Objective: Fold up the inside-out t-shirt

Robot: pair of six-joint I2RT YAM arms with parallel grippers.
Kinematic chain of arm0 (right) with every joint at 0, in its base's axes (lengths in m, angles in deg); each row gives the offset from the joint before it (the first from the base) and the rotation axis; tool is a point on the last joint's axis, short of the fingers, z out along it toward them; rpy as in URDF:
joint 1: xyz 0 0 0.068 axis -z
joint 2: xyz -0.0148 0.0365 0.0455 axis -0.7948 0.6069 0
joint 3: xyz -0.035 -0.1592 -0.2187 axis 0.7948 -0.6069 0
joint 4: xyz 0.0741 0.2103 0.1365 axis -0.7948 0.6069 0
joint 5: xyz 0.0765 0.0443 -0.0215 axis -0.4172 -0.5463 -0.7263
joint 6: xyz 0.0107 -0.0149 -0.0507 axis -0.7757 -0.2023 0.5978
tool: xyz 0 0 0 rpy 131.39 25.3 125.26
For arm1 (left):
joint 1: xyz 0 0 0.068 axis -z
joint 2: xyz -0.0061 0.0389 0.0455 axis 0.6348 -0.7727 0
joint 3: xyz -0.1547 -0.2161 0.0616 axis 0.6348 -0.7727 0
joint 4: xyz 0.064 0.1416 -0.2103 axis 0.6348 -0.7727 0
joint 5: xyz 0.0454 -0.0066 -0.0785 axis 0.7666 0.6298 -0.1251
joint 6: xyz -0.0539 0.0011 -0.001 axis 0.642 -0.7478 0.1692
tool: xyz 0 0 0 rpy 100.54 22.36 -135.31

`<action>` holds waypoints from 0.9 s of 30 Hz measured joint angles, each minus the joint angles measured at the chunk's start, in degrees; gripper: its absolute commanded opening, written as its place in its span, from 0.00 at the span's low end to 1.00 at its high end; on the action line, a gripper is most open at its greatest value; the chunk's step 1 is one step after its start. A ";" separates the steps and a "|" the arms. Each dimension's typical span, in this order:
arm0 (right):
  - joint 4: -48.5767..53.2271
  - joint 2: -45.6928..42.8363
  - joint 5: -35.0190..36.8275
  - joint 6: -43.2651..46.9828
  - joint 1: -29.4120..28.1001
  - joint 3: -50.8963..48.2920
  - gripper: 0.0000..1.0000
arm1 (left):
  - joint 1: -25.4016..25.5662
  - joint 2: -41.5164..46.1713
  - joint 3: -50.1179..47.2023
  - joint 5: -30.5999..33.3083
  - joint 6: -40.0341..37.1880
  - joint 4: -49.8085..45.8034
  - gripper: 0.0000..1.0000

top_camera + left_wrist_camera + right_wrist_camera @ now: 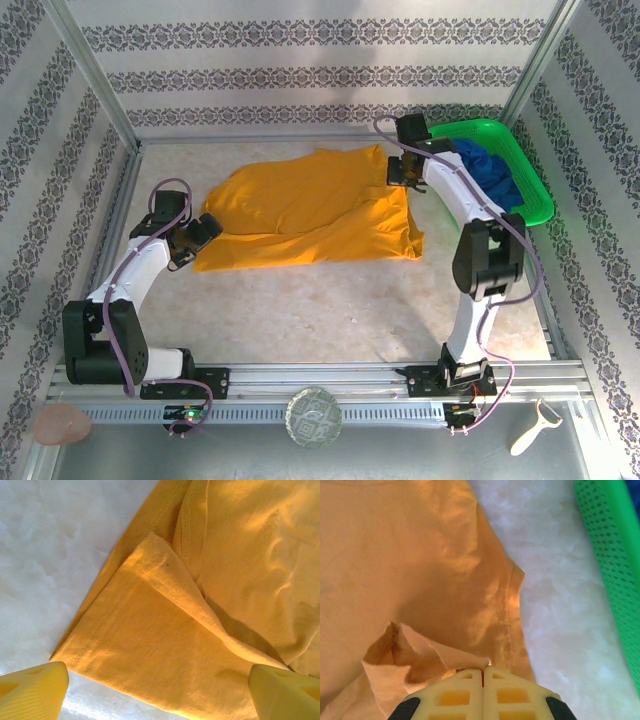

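Found inside-out t-shirt (310, 210) with left gripper (207, 230) gaping at its 9 o'clock, right gripper (482, 671) clamped on it at 2 o'clock; counted one t-shirt, two grippers.

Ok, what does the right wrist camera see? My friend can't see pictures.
The right gripper, shut, pinches a raised fold of the mustard t-shirt, which spreads across the left. The white table shows beside it, then a green mesh basket at the right edge.
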 measured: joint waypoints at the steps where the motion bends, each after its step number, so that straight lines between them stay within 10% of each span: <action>1: 0.11 1.79 -0.24 -0.44 0.11 1.49 0.00 | 0.00 -0.09 0.00 -0.02 0.00 -0.02 0.93; 3: 0.57 6.01 -0.68 -1.27 0.48 5.27 0.43 | 0.00 -0.50 0.07 0.00 0.00 -0.02 0.93; 6: 1.03 8.59 -0.22 -2.47 0.85 6.60 0.60 | 0.00 -1.29 0.26 0.00 0.00 -0.15 0.93; 22: -7.54 -14.78 -3.23 -5.81 1.22 -35.15 0.61 | 0.00 -1.33 -2.75 0.13 -2.54 -1.42 0.94; 27: -9.68 -11.04 -4.81 -7.08 1.77 -36.83 0.37 | 0.00 -3.89 -3.30 -0.37 -2.89 -1.20 0.93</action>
